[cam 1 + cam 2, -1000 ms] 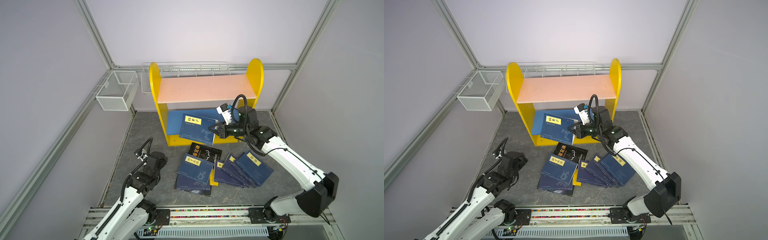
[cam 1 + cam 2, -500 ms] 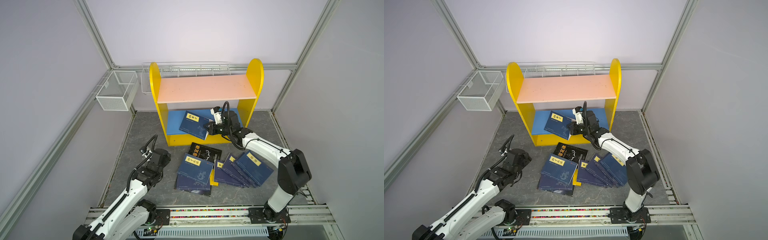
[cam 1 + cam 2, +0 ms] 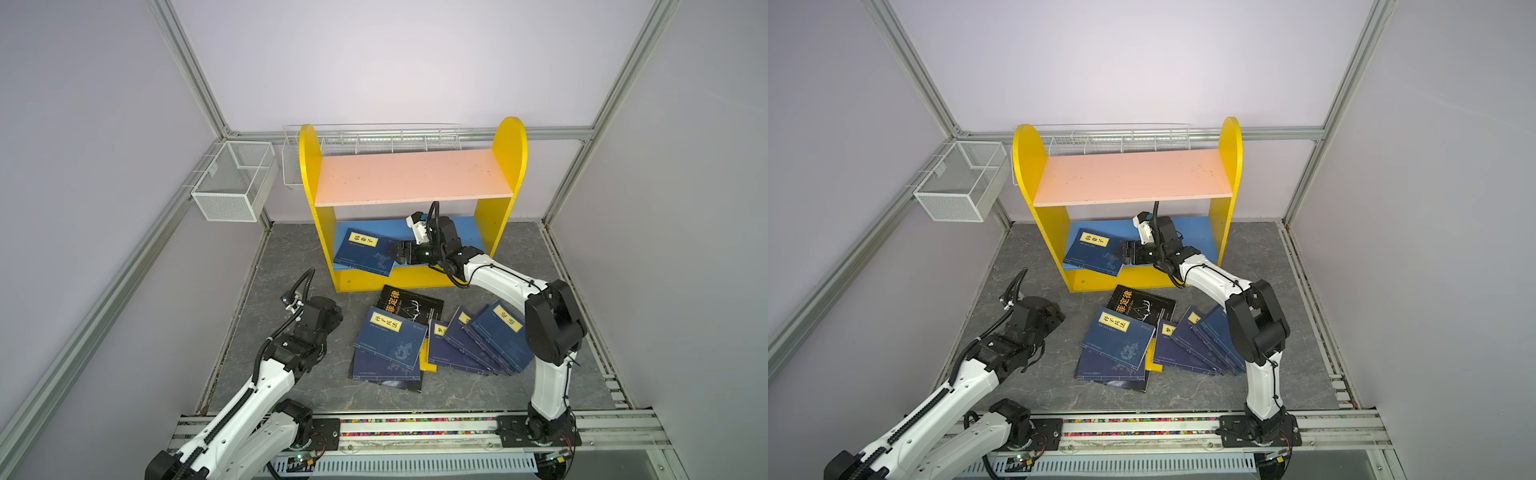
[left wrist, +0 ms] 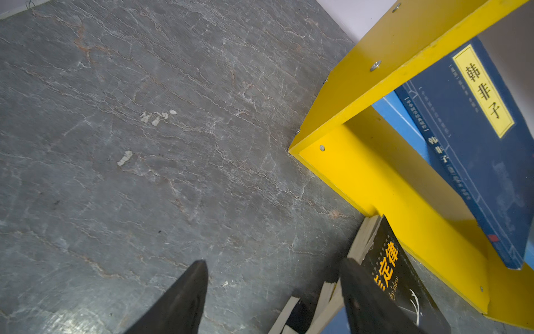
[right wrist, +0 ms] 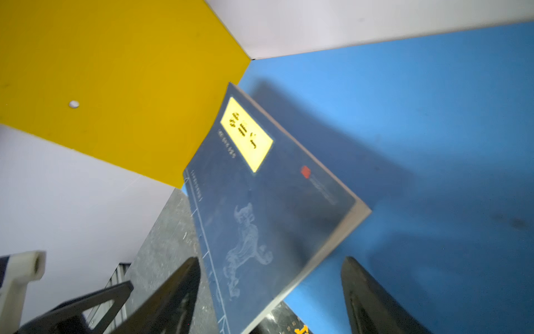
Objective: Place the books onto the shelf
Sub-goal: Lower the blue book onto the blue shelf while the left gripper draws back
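Light, floppy handling is expected of the thin navy yellow-labelled paperback (image 3: 363,251); a grip near its spine is advised. The right pincer (image 3: 395,253) and left pincer (image 4: 274,261) are spread apart.

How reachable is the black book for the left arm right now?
Probably yes. The left gripper is open, with the black book just ahead and only bare floor between. A navy book overlaps its near edge, so the exposed corner by the shelf looks easiest.
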Robot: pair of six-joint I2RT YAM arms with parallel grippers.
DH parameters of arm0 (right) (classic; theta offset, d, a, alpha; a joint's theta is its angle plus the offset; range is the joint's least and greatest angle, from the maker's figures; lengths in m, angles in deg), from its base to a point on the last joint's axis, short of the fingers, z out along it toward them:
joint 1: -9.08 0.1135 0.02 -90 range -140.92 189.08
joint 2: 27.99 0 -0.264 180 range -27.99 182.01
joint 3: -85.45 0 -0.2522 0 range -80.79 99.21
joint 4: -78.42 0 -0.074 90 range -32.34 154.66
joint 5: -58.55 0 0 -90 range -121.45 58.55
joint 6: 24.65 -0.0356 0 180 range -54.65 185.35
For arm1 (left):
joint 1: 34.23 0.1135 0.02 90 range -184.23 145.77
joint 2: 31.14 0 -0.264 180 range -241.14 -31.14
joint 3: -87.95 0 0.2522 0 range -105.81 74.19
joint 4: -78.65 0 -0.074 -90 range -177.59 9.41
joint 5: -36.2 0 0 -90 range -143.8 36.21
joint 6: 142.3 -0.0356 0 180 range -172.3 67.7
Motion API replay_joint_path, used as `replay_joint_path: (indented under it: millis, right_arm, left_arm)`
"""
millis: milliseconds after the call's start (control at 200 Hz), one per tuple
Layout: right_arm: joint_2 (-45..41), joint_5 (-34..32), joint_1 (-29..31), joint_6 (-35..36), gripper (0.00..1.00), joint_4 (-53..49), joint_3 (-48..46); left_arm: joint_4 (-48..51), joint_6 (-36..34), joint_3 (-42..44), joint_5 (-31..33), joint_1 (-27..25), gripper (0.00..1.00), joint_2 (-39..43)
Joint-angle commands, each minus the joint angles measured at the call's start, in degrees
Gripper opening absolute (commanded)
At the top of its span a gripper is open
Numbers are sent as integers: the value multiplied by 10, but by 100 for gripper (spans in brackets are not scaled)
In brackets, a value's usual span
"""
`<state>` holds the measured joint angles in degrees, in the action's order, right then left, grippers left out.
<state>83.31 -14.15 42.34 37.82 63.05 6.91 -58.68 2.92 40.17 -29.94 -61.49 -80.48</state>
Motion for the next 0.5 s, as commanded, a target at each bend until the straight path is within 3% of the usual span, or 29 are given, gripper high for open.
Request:
replay_joint_path:
  millis: [0,495]
  right_arm:
    - [-61,-99,2,2,80,-39,-25]
    - [-66,-68,79,24,50,-113,-41]
  left_arm:
    - [-8,-4,-15,-3,4,74,-1]
    - [-18,-15,-19,-7,4,74,-15]
